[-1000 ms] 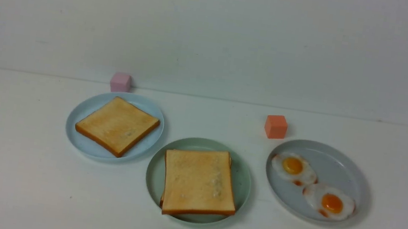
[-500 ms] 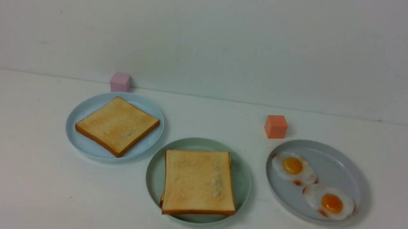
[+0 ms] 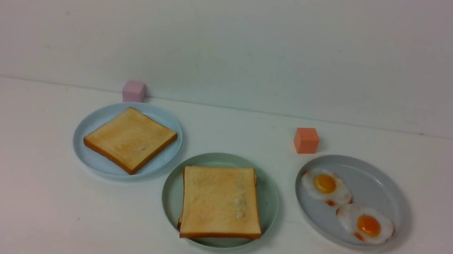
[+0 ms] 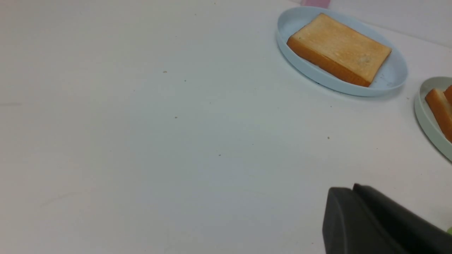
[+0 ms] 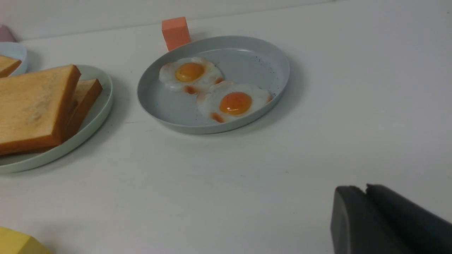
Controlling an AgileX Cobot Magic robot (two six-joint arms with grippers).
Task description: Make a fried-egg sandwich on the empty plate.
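Since the fried-egg sandwich [image 3: 221, 202] sits stacked on the empty plate [image 3: 173, 190] at table centre, you seem finished; egg filling hidden. At 3 o'clock, two eggs [image 3: 326, 186] remain. Both jaws look closed, empty; just retract.

mint plate [image 3: 173, 190]: smooth matt plastic | toast [image 3: 220, 201]: rough | table [image 3: 20, 204]: matt
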